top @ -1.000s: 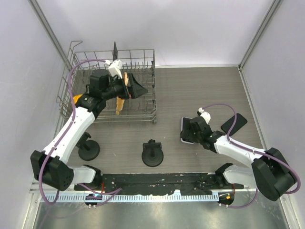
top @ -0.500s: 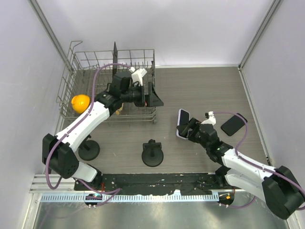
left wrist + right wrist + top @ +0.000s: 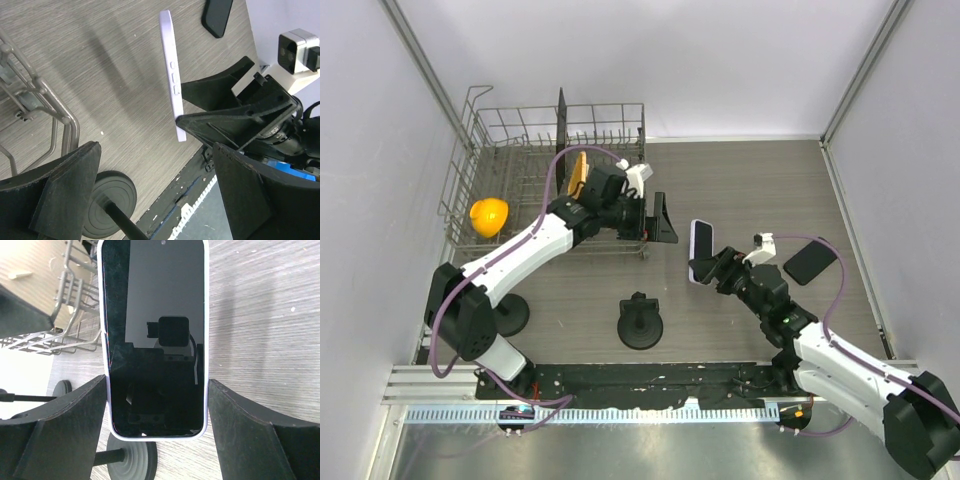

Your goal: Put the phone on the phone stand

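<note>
My right gripper point(image 3: 712, 266) is shut on the white-edged phone point(image 3: 700, 243) and holds it on edge above the table, right of the black phone stand point(image 3: 640, 322). In the right wrist view the phone point(image 3: 154, 335) has its dark screen facing the camera between the fingers point(image 3: 260, 435), with the stand's round base point(image 3: 132, 460) below. My left gripper point(image 3: 663, 220) is open and empty at the rack's right end, just left of the phone. In the left wrist view it point(image 3: 155, 200) faces the phone's edge point(image 3: 172, 75), with the stand point(image 3: 107, 202) between its fingers.
A wire dish rack point(image 3: 520, 150) at the back left holds an orange object point(image 3: 488, 215) and a wooden utensil point(image 3: 578, 170). A second black phone point(image 3: 810, 260) lies right of the right gripper. Another round stand point(image 3: 505, 315) sits near the left arm's base.
My right gripper has lifted the phone off the table, turned it on edge and moved it slightly left. My left arm has swung right, out of the rack, towards the phone.
</note>
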